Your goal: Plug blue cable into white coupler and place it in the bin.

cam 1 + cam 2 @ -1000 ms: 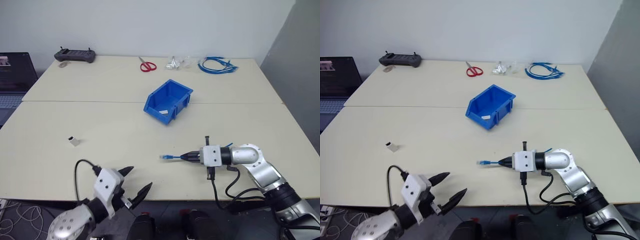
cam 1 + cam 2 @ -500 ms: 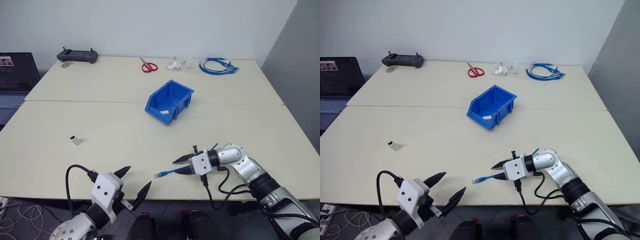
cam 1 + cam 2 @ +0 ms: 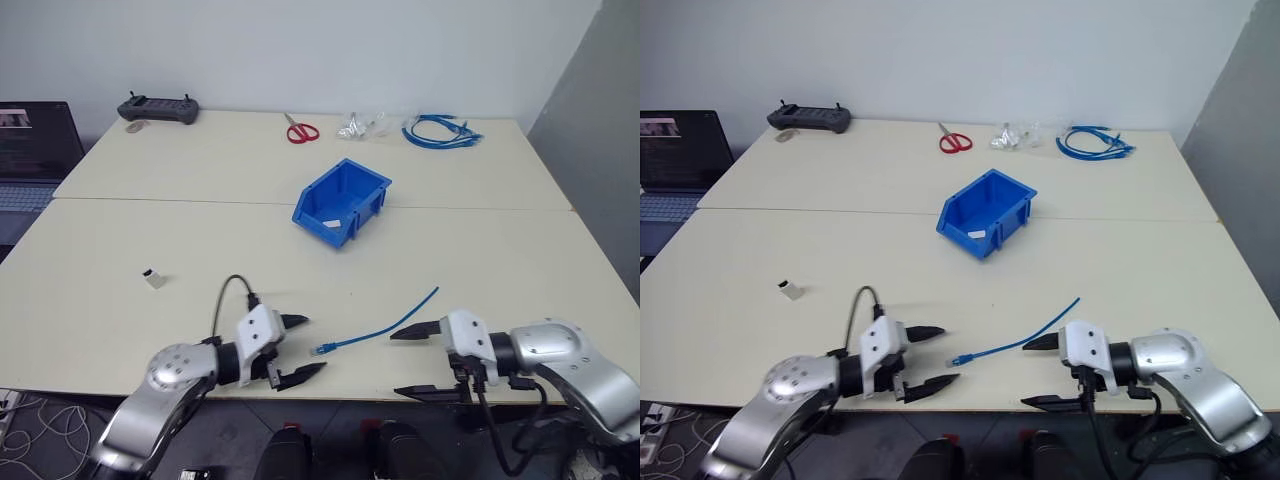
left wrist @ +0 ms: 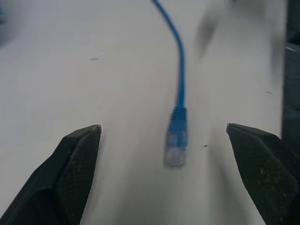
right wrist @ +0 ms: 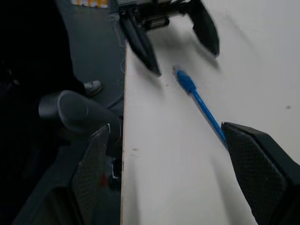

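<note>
From the left eye view, the blue cable [image 3: 375, 329] lies loose on the table [image 3: 200, 250] in the lower middle of the frame, its clear plug end toward the lower left and its tail rising to the upper right. The left gripper [image 3: 300, 347] sits at the lower left of centre with its fingers spread wide, pointing straight at the plug, which looks like a line-up for a grasp there. The right gripper [image 3: 412, 362] sits lower right, fingers also spread and holding nothing, just beside the cable's tail. The white coupler [image 3: 153, 280] rests alone at mid left, well apart from both grippers, so it has yet to be fetched. The bin [image 3: 342, 202] stands above centre, its cut-away front facing the lower left, with a small white item inside. Along the top edge lie a controller [image 3: 157, 108], red scissors [image 3: 298, 130] and a coiled bundle of blue cables [image 3: 440, 131].

The right eye view gives the same layout, with a laptop [image 3: 680, 160] at the far left.

In the left wrist view, the plug [image 4: 176, 143] lies between the two black fingers [image 4: 70, 173], nearer the right one, untouched by either.

In the right wrist view, the cable runs from centre frame toward the right gripper's own finger at lower right, with the other gripper's open fingers [image 5: 140, 44] straddling the plug at the top.
</note>
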Controlling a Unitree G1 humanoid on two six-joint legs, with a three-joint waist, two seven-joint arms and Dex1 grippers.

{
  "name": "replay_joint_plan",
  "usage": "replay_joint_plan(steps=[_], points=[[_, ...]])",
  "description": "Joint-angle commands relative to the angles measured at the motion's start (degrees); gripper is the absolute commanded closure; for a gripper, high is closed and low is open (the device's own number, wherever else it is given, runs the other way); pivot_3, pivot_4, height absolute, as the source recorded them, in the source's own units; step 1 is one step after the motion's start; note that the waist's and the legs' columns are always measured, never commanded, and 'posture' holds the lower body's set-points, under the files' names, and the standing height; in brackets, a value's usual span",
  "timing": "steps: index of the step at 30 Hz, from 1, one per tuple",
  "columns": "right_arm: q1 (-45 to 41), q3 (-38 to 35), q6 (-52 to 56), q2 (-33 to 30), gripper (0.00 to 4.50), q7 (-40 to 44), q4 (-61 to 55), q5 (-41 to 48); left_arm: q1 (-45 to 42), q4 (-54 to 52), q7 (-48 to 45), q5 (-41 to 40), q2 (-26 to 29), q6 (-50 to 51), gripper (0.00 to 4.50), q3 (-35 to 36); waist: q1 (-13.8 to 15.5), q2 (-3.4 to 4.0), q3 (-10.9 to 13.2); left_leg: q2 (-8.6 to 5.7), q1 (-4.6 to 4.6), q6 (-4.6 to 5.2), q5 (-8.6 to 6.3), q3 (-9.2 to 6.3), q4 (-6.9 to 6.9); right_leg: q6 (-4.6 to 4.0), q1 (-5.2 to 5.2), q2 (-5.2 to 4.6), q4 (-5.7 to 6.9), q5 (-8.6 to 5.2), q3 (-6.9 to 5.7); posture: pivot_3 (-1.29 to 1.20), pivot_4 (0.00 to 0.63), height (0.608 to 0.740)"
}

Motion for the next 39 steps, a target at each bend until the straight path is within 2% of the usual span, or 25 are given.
replay_joint_plan(steps=[1,3,6,9,12,13,14,15,16,23,28,31,35,39], points=[[0.65,-4.46,4.45,-0.08,0.46,-4.4,-3.8,1.78,-2.17,5.09,-6.16,1.78,1.71,-5.68,0.0,-2.8,-0.21,0.0,0.0,0.0,0.0,0.0,0.0,0.0,0.0,0.0,0.0,0.01,0.0,0.0,0.0,0.0,0.15,0.74],[1.35,-5.39,5.02,0.09,0.46,-5.7,-4.39,1.14,-2.7,7.66,-8.61,2.08,2.69,-7.16,0.0,-3.42,-0.2,0.0,0.0,0.02,-0.01,0.0,0.0,0.0,-0.02,-0.01,-0.03,0.03,-0.01,0.0,0.02,0.0,0.15,0.74],[2.56,-6.32,5.02,0.45,0.44,-6.99,-4.39,0.62,-2.13,10.4,-10.15,2.65,4.19,-9.32,0.47,-3.14,-0.2,0.0,-0.01,0.04,-0.02,0.0,0.0,-0.02,-0.04,-0.02,-0.03,0.03,-0.02,-0.02,0.01,0.0,0.15,0.74],[4.0,-6.57,4.41,0.6,0.44,-7.43,-4.58,0.21,-0.65,11.86,-10.78,2.92,5.42,-11.32,1.28,-2.71,-0.26,0.0,-0.02,0.07,-0.01,0.0,0.0,0.0,-0.03,-0.02,-0.03,0.02,-0.03,-0.02,0.04,0.0,0.15,0.74],[4.58,-6.74,3.88,0.94,0.44,-7.71,-4.23,-0.17,0.81,11.41,-10.83,2.56,5.64,-11.79,1.8,-2.91,-0.44,0.01,-0.03,0.12,0.02,0.0,0.0,0.05,-0.03,-0.01,-0.03,0.03,-0.02,-0.02,0.06,0.0,0.15,0.74],[4.5,-6.71,3.77,1.13,0.44,-7.85,-3.9,-0.26,1.25,11.21,-10.99,2.76,5.54,-12.14,2.12,-3.28,-0.45,0.01,-0.03,0.12,0.04,0.0,0.0,0.05,-0.04,-0.01,-0.03,0.03,-0.01,-0.02,0.07,0.0,0.15,0.74],[4.38,-6.63,3.62,1.22,0.44,-7.85,-3.59,-0.36,1.44,11.14,-10.98,3.07,5.28,-12.45,2.24,-3.67,-0.45,0.02,-0.03,0.13,0.05,0.0,0.0,0.05,-0.04,-0.01,-0.02,0.03,-0.01,-0.02,0.06,0.0,0.15,0.74],[4.0,-6.43,3.49,1.33,0.44,-7.78,-3.14,-0.51,1.08,11.52,-10.55,3.35,4.53,-12.51,2.56,-4.01,-0.44,0.04,-0.06,0.13,0.04,0.0,0.0,0.04,-0.04,-0.01,-0.02,0.03,-0.01,-0.02,0.05,0.0,0.15,0.74],[3.49,-6.41,3.51,1.47,0.44,-7.73,-2.66,-0.47,0.5,11.99,-10.06,3.67,3.72,-12.58,2.64,-4.36,-0.41,0.06,-0.08,0.12,0.04,0.0,0.0,0.04,-0.04,-0.01,-0.02,0.03,-0.01,-0.02,0.06,0.0,0.15,0.74],[1.3,-5.57,2.85,1.78,0.44,-6.96,-0.24,-1.14,-1.8,13.67,-8.59,5.09,0.27,-12.23,4.24,-6.03,0.07,0.18,-0.2,-0.09,0.02,0.0,0.0,0.06,-0.03,0.08,0.03,0.05,-0.04,-0.01,0.05,0.0,0.15,0.74],[1.0,-4.37,2.18,2.04,0.44,-6.08,-0.29,-2.04,-1.56,12.19,-8.06,4.58,-0.22,-11.08,4.33,-5.76,0.35,0.33,-0.35,-0.16,-0.01,0.0,0.0,0.08,-0.01,0.19,0.04,0.01,-0.11,0.02,0.08,0.0,0.15,0.74],[1.15,-5.06,4.78,2.58,0.44,-6.53,-1.5,0.0,-1.38,9.13,-6.97,1.72,0.55,-6.32,4.33,-3.14,0.29,0.32,-0.37,-0.14,-0.01,0.0,0.0,0.08,-0.01,0.19,0.05,0.01,-0.11,0.02,0.09,0.0,0.15,0.74],[1.06,-11.12,22.99,3.06,0.44,-9.73,-2.98,17.04,-2.81,-0.8,-5.32,-10.42,1.92,8.54,4.33,3.64,-0.04,0.2,-0.28,-0.06,-0.05,0.0,0.0,0.04,-0.01,0.19,0.03,0.01,-0.08,0.02,0.07,0.0,0.15,0.74],[-0.52,-14.14,36.15,3.9,0.44,-13.22,-1.32,32.09,-5.47,-9.82,-0.02,-24.91,0.79,24.9,4.33,8.27,-0.13,-0.02,-0.13,0.03,-0.08,0.0,0.0,-0.03,0.02,0.18,0.0,-0.1,-0.03,0.02,0.03,0.0,0.15,0.74]])
